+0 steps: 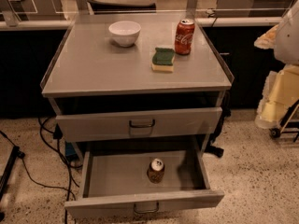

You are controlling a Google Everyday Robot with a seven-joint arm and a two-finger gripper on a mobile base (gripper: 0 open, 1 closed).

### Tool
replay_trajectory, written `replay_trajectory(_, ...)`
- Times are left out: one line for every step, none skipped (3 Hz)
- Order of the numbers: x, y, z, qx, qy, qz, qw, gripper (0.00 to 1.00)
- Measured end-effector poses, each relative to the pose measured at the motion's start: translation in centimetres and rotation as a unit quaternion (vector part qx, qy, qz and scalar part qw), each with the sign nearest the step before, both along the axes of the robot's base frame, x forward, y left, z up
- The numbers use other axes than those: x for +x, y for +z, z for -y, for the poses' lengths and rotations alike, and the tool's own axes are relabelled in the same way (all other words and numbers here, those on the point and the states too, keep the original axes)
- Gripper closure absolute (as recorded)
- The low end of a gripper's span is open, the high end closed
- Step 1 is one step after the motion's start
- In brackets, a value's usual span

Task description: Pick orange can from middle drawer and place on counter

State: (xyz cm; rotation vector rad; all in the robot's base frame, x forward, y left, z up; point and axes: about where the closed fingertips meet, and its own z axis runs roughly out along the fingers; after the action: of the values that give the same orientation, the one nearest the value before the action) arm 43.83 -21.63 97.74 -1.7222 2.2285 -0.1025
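Speckled floor, grey cabinet. On counter [93, 69]: bowl [124, 32], sponge [163, 59], Coca-Cola can [184, 36]. Below, middle drawer [117, 174] pulled open. Inside, orange can [156, 170] upright near centre, long axis vertical. Gripper partly in view at right, open, nothing grasped. Likely approach from above.

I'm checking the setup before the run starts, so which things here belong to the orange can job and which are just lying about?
Job: orange can, upright in the open middle drawer; counter; end effector, partly in view at right.
Lying about: white bowl, red Coca-Cola can and green sponge on the counter; upper drawer.
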Motion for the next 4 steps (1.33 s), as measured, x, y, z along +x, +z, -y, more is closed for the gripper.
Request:
replay_trajectory(0.0,0.0,0.0,0.000,0.000,0.000,1.0000,0.00)
replay_trajectory(0.0,-1.4,-0.6,0.022,-0.006,0.013,0.9997,0.18)
replay_trajectory(0.3,-5.5,-2.3,0.083,-0.014,0.028,0.9961,0.48)
replay_trajectory(0.8,-8.5,-3.8,0.118,-0.012,0.029,0.9925,0.71)
